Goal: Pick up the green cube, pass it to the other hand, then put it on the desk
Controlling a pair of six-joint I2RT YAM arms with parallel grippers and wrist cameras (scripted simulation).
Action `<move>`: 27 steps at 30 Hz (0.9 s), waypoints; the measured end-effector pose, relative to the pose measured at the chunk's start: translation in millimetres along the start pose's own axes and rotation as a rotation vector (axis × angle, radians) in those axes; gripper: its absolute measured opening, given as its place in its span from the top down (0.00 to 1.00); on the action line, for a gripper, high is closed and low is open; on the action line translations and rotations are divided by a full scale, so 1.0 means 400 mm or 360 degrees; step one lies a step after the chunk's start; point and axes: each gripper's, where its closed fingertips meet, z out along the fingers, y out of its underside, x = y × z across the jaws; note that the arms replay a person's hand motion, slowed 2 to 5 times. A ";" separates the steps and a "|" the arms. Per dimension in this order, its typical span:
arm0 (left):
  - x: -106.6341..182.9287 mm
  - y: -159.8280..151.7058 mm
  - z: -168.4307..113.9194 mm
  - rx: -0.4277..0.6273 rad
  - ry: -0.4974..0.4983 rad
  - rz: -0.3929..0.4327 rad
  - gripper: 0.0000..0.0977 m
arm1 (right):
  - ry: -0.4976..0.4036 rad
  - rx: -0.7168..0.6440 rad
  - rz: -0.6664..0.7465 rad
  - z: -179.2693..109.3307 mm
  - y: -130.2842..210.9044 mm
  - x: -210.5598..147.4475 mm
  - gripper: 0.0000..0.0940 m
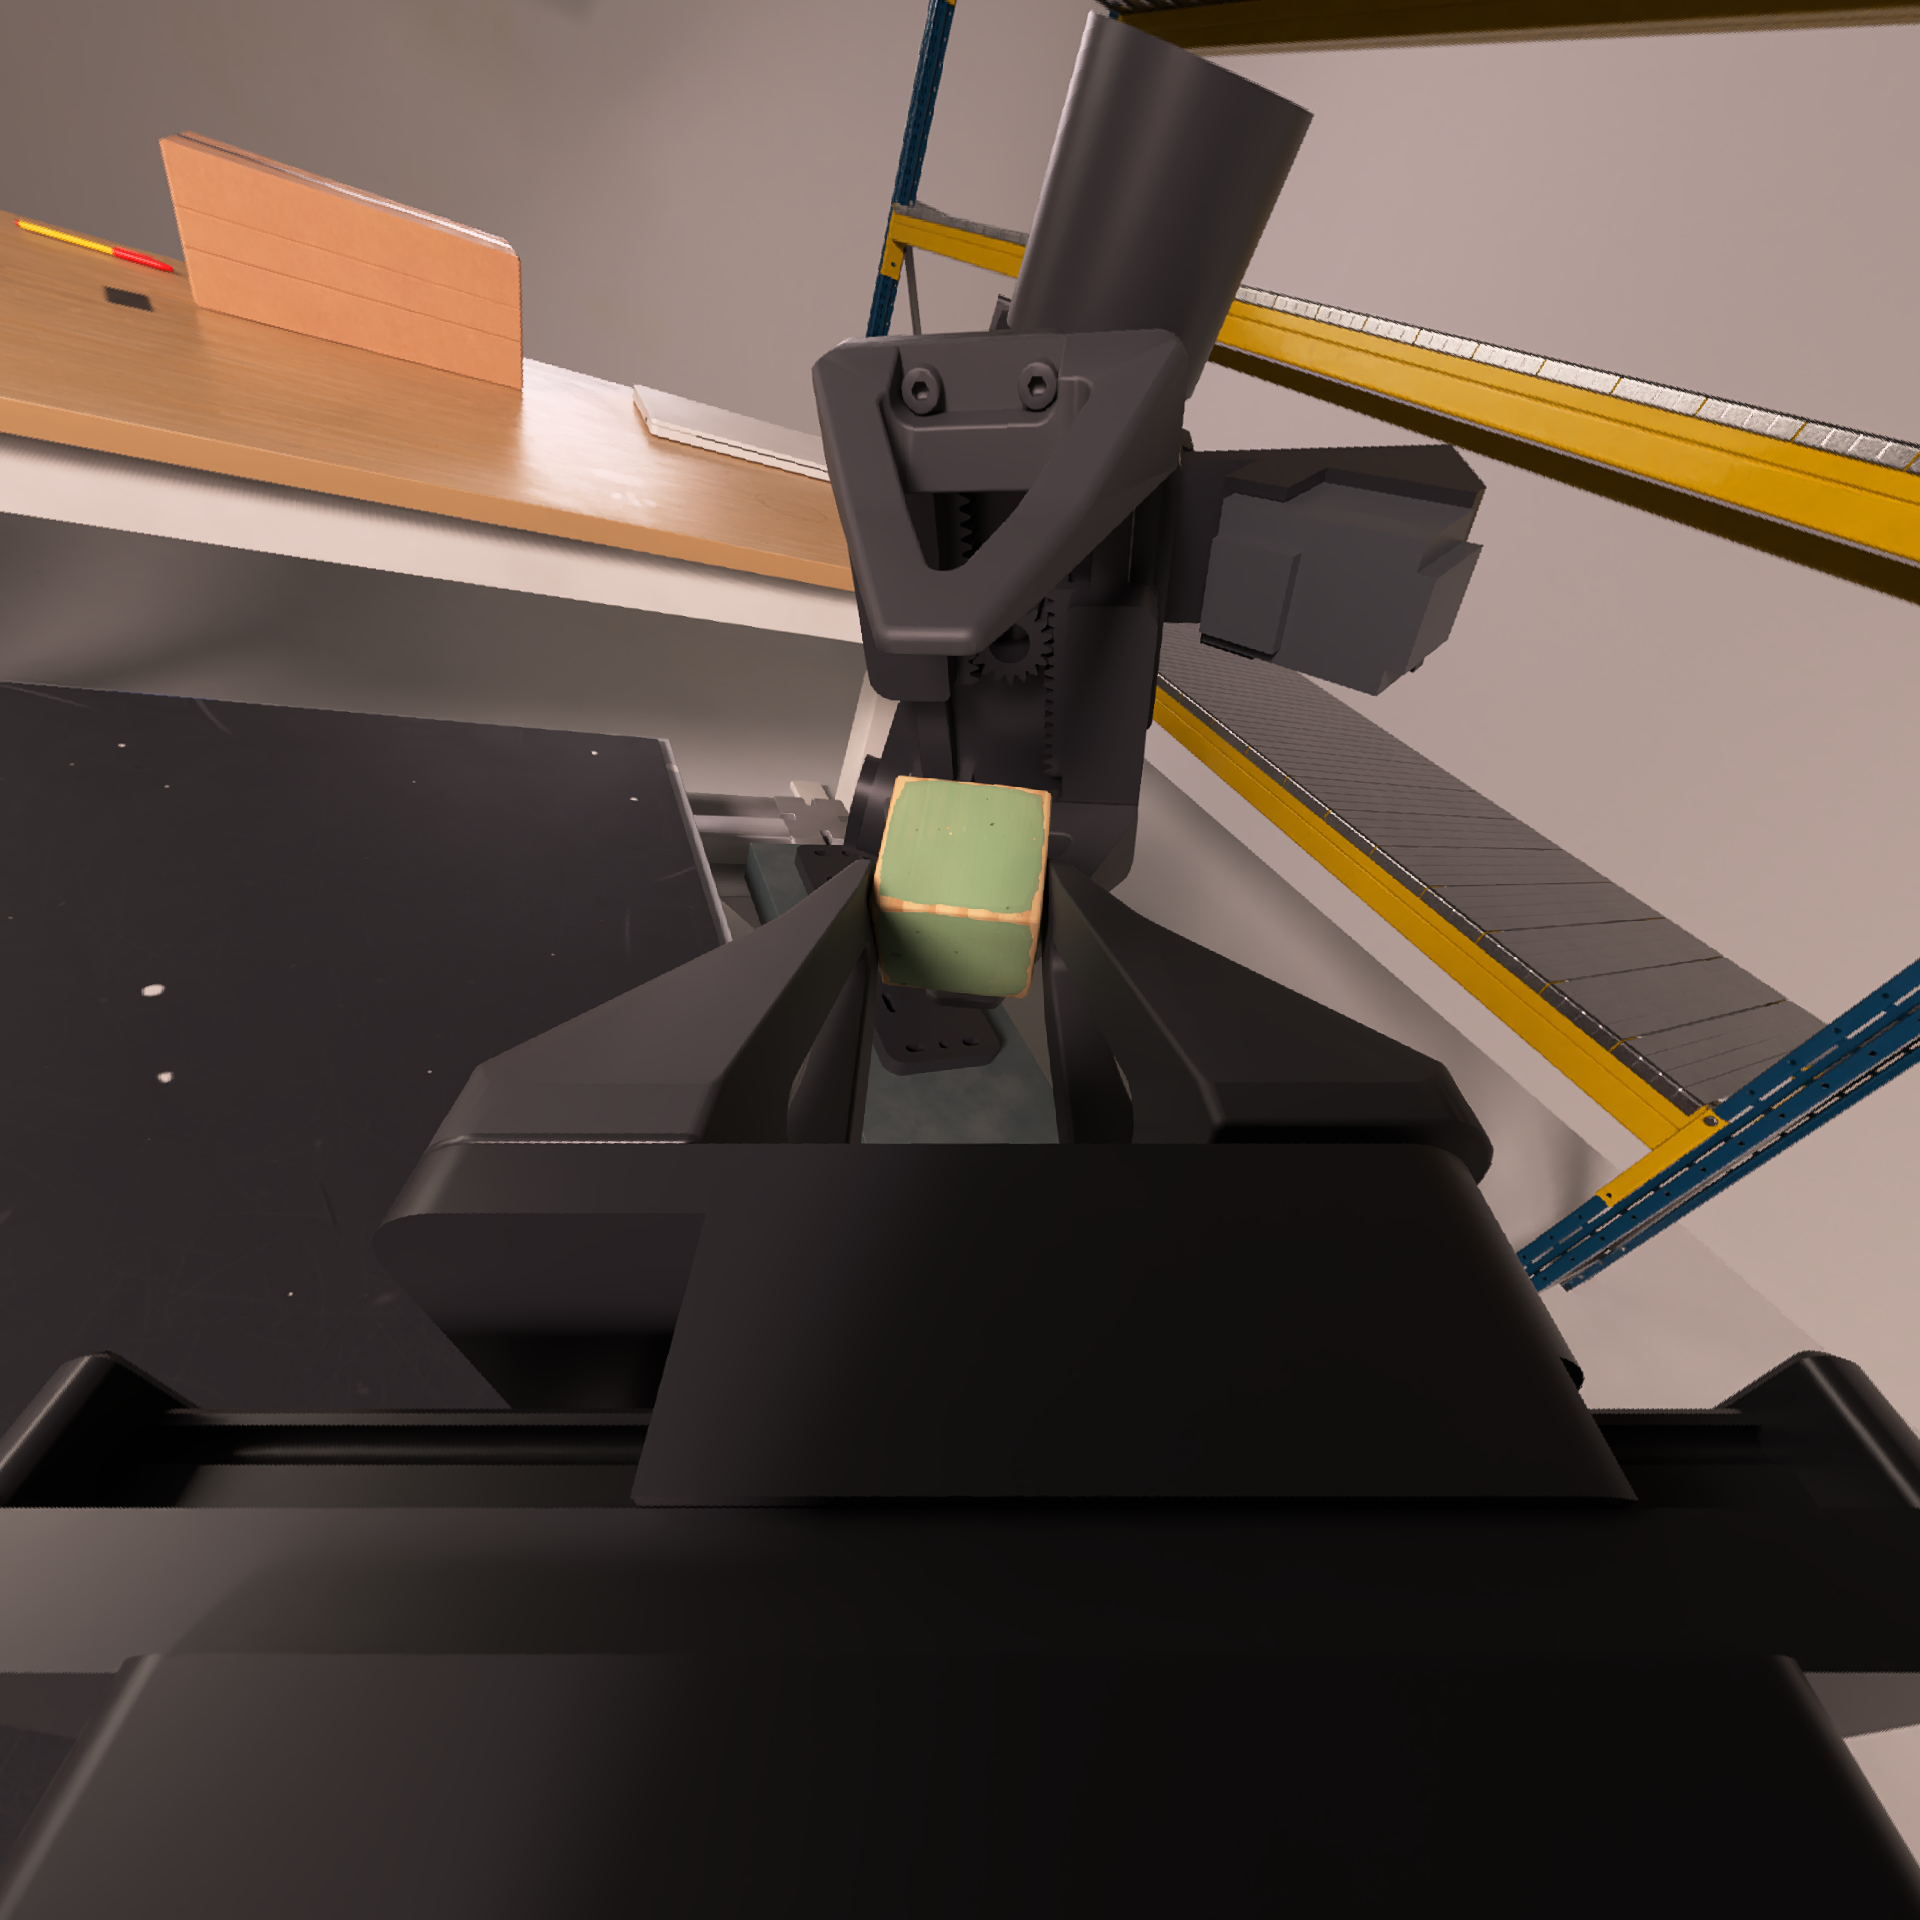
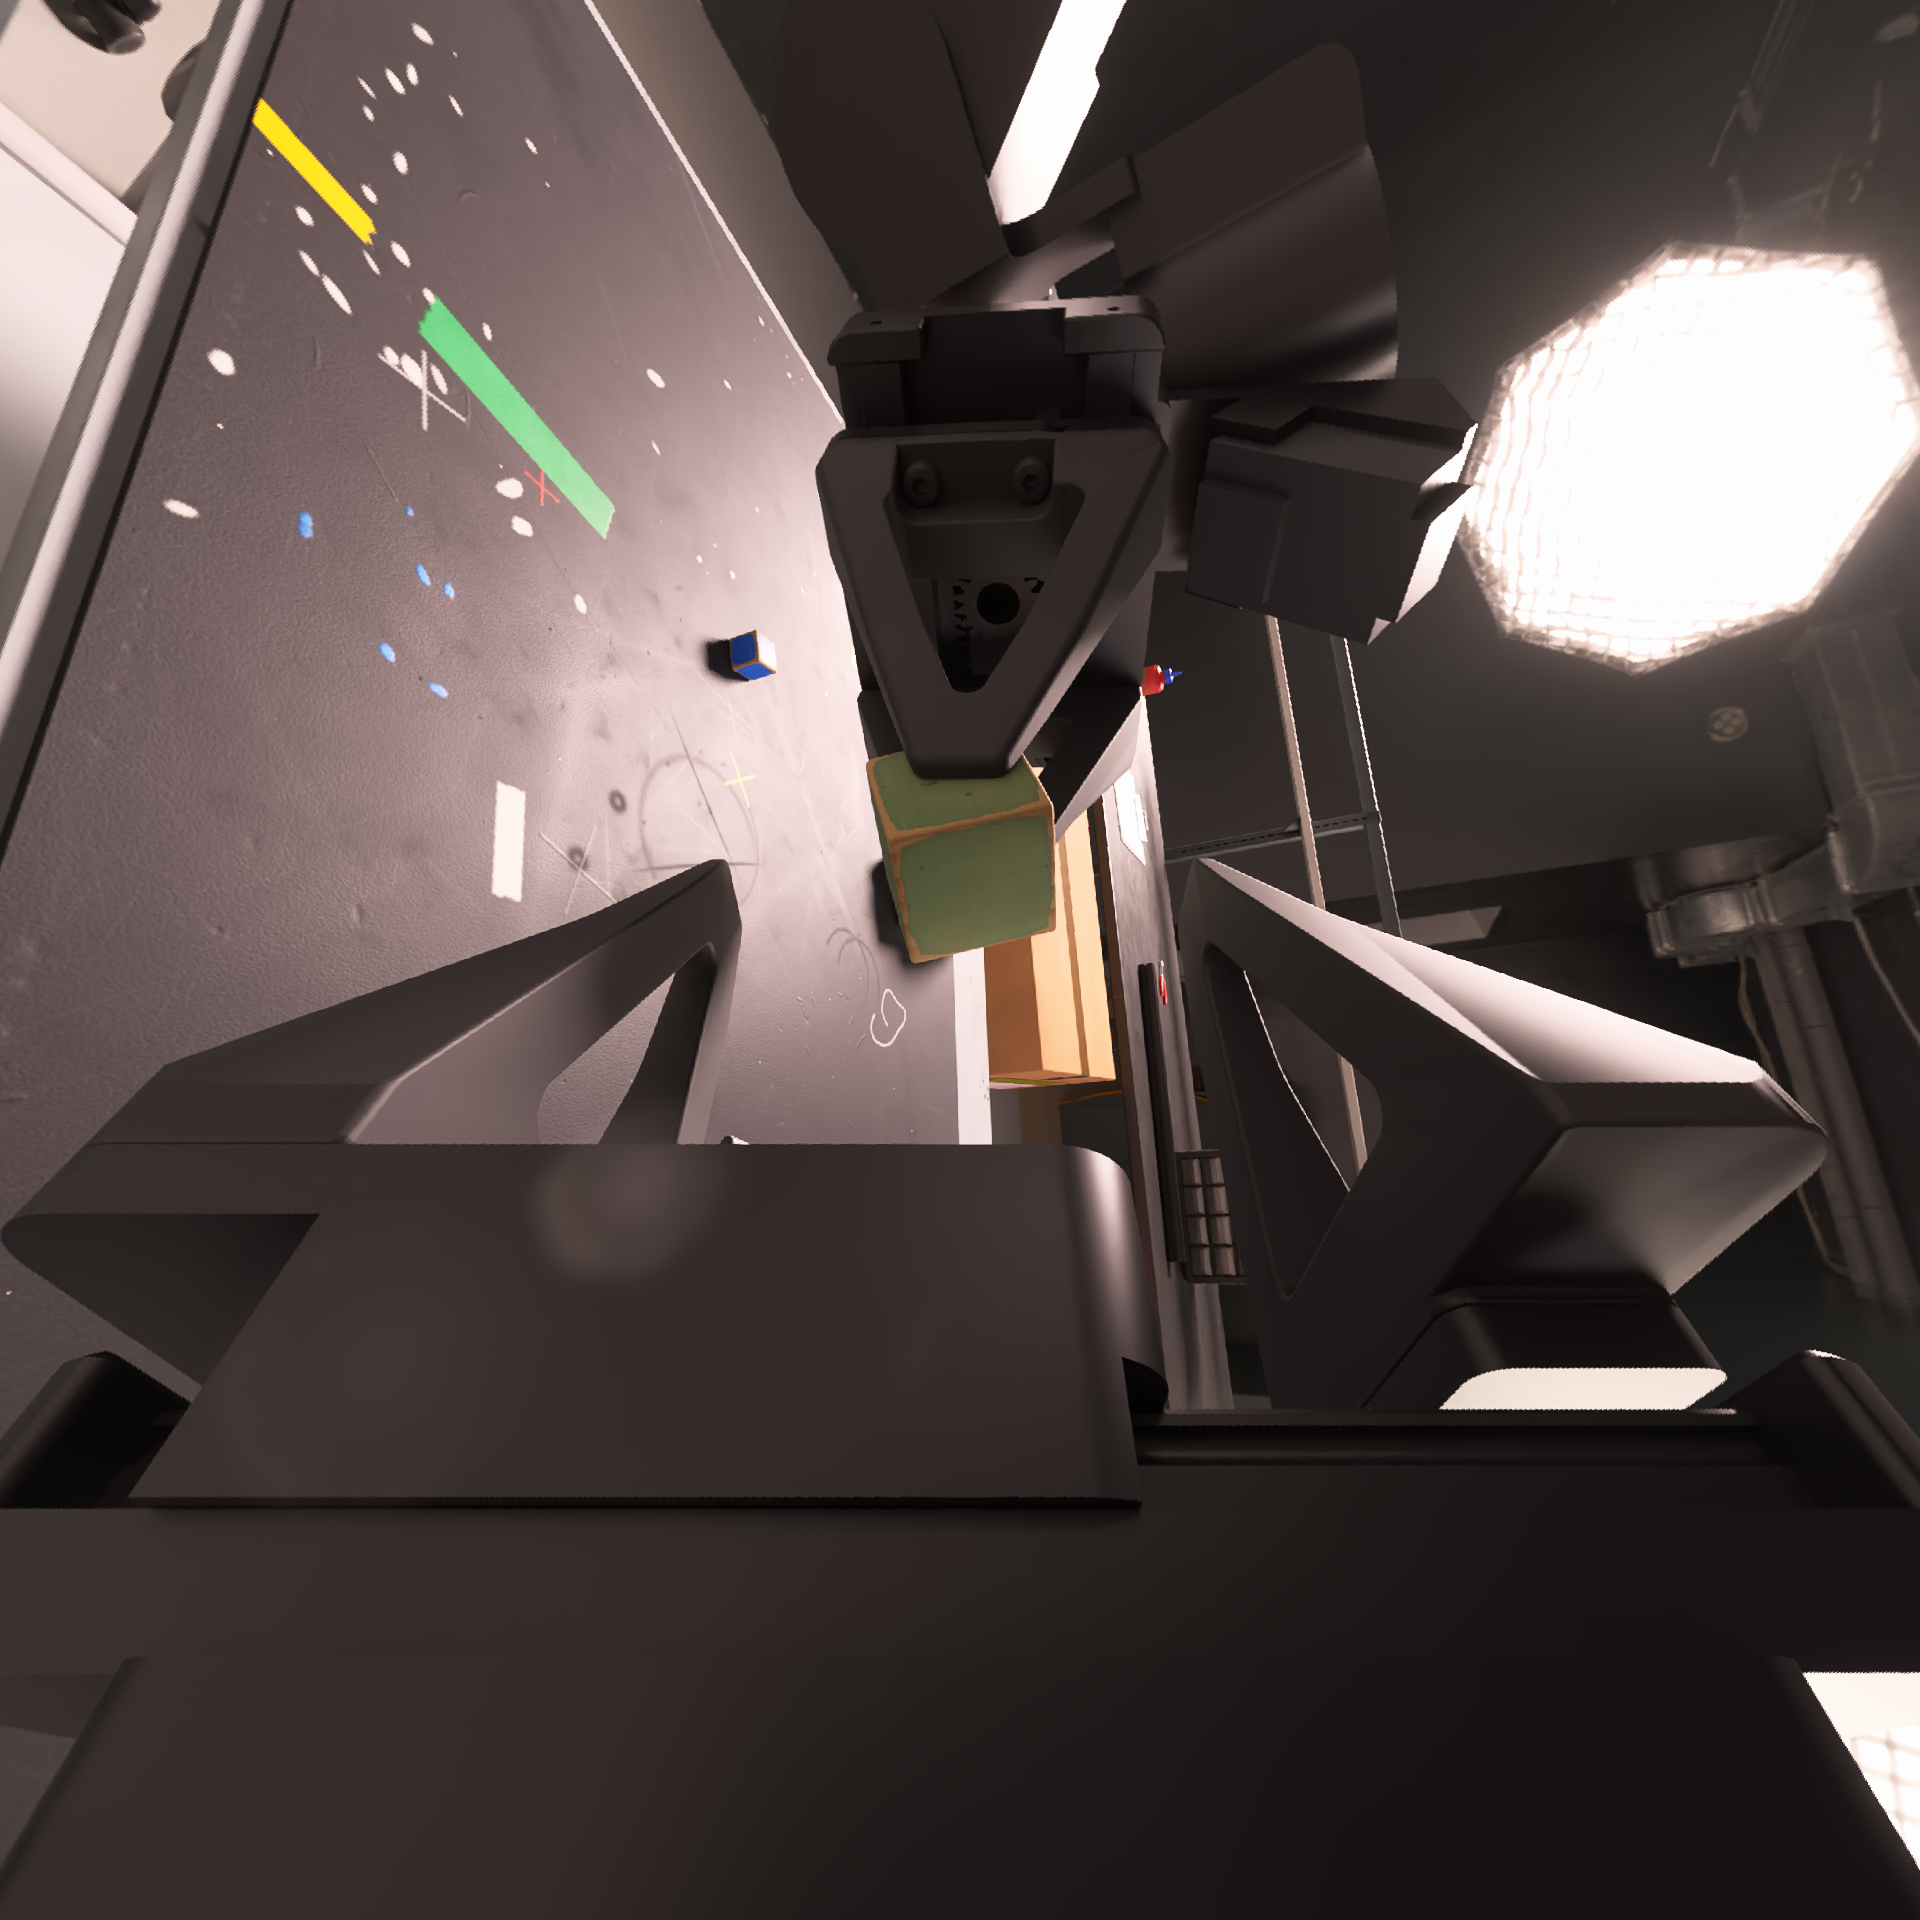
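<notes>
The green cube (image 1: 961, 883) with pale worn edges is held in the air between my left gripper's (image 1: 961, 940) two dark fingers, which are shut on its sides. My right gripper (image 2: 956, 873) is open, its fingers (image 2: 686, 935) spread wide on either side of the cube (image 2: 971, 873) and not touching it. The left gripper's finger (image 2: 977, 582) shows in the right wrist view pressed on the cube's upper side. The right gripper's finger (image 1: 987, 499) faces the left wrist view from just beyond the cube.
The black table top (image 2: 312, 748) lies below, with a small blue cube (image 2: 750, 655), a green tape strip (image 2: 514, 416) and a yellow one (image 2: 312, 171). A wooden desk (image 1: 312, 405) bears a cardboard box (image 1: 353, 270). A yellow rack (image 1: 1558, 416) and a bright lamp (image 2: 1683, 447) stand around.
</notes>
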 end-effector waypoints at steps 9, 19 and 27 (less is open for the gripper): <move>-0.003 0.011 0.014 -0.0027 0.0033 -0.0018 0.73 | -0.0027 0.0010 -0.0002 -0.002 -0.002 -0.008 0.26; -0.005 0.022 0.027 -0.0060 0.0055 -0.0056 0.73 | -0.0058 0.0036 -0.0001 -0.004 -0.009 -0.016 0.35; -0.006 0.025 0.038 -0.0063 0.0079 -0.0065 0.73 | -0.0089 0.0043 0.0000 -0.001 -0.011 -0.026 0.46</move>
